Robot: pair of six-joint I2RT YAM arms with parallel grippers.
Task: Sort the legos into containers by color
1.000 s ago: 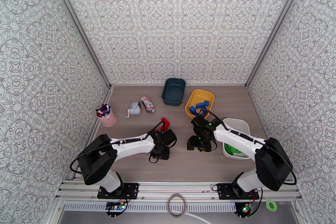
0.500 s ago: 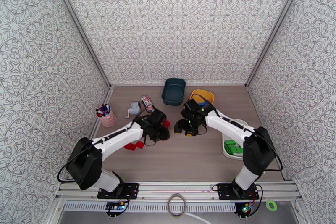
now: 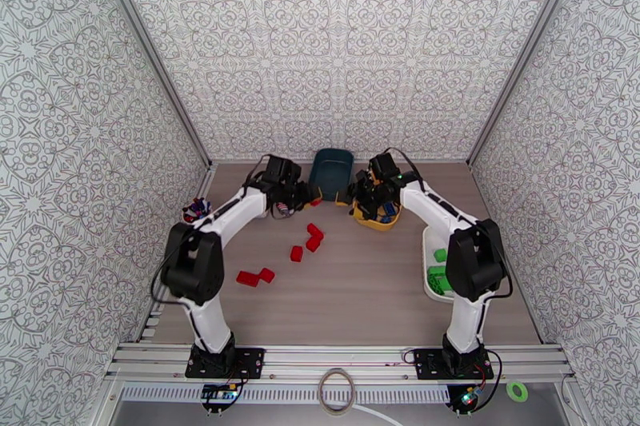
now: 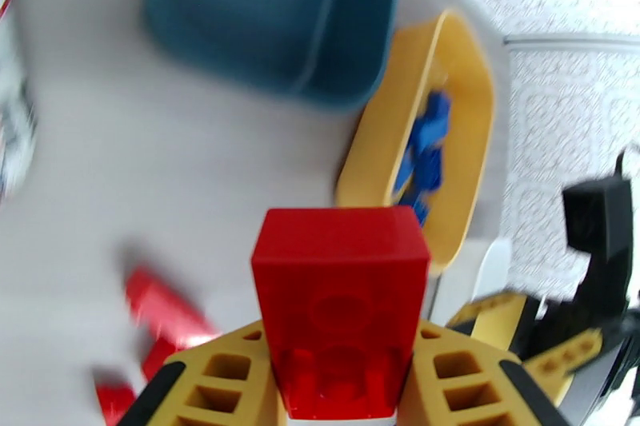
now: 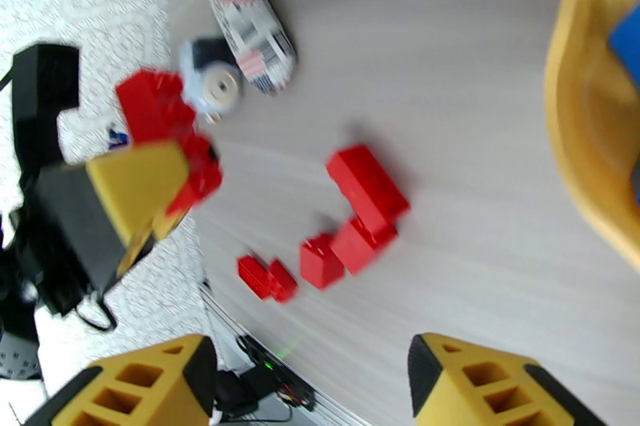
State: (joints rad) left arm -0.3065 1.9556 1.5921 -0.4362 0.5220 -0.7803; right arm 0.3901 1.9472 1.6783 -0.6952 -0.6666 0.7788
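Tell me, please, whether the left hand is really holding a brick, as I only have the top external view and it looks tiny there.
Observer: Yes. In the left wrist view the left hand is shut on a red brick, which fills the gap between its jaws.
Operator: Thank you. Is the right hand carrying anything?
Observer: No. The right wrist view shows the right hand open, with nothing between its jaws; loose red bricks lie on the table beyond it.
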